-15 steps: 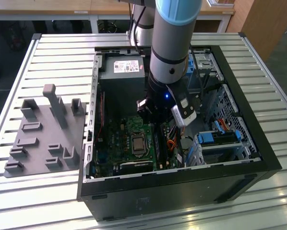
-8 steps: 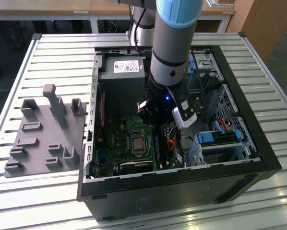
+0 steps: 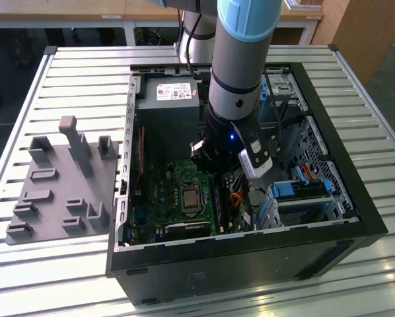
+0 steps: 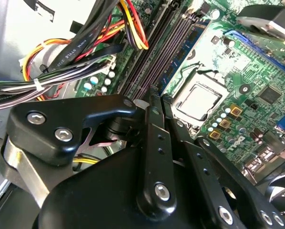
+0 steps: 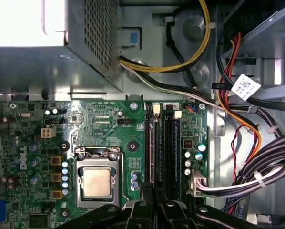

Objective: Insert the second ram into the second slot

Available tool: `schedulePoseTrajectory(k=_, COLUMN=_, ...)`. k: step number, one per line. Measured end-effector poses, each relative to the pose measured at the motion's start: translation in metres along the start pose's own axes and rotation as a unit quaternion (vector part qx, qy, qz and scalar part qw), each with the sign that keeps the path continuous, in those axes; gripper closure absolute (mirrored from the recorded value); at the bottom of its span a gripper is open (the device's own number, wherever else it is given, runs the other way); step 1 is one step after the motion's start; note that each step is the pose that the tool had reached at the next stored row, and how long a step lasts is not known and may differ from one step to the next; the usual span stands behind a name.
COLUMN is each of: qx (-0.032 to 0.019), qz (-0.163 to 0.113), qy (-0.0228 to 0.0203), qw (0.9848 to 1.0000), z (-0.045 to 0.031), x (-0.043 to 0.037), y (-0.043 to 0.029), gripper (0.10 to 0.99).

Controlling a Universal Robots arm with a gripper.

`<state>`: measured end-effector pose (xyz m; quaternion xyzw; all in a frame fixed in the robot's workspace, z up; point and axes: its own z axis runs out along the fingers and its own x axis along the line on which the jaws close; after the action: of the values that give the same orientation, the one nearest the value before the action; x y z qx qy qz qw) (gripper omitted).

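Note:
My gripper [image 5: 155,204] hangs low inside the open computer case [image 3: 356,198], over the memory slots [image 5: 170,152] beside the processor socket [image 5: 96,182]. Its black fingers [image 4: 154,138] stand close together, shut on the near end of the second ram [image 4: 180,53]. That ram is a thin blue-green stick seen edge-on [image 5: 155,152], running from the fingertips along a slot in both wrist views. How deep it sits in the slot I cannot tell. In the exterior view the arm's wrist [image 3: 240,142] covers only part of the gripper and the slots.
Cable bundles [image 5: 238,143] lie close beside the slots. The power supply [image 3: 168,105] is at the case's far end, and blue drive-bay clips [image 3: 293,191] sit on the exterior view's right. A grey fixture plate [image 3: 59,185] lies on the slatted table at the left.

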<state>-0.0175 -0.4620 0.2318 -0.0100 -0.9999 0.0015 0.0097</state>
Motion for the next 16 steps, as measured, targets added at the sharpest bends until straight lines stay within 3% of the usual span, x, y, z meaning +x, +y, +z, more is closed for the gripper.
schedulePoseTrajectory(k=16, qx=0.001, qz=-0.004, qy=0.0019, qw=1.0, z=0.0059, x=-0.0036, y=0.0, gripper=0.949)
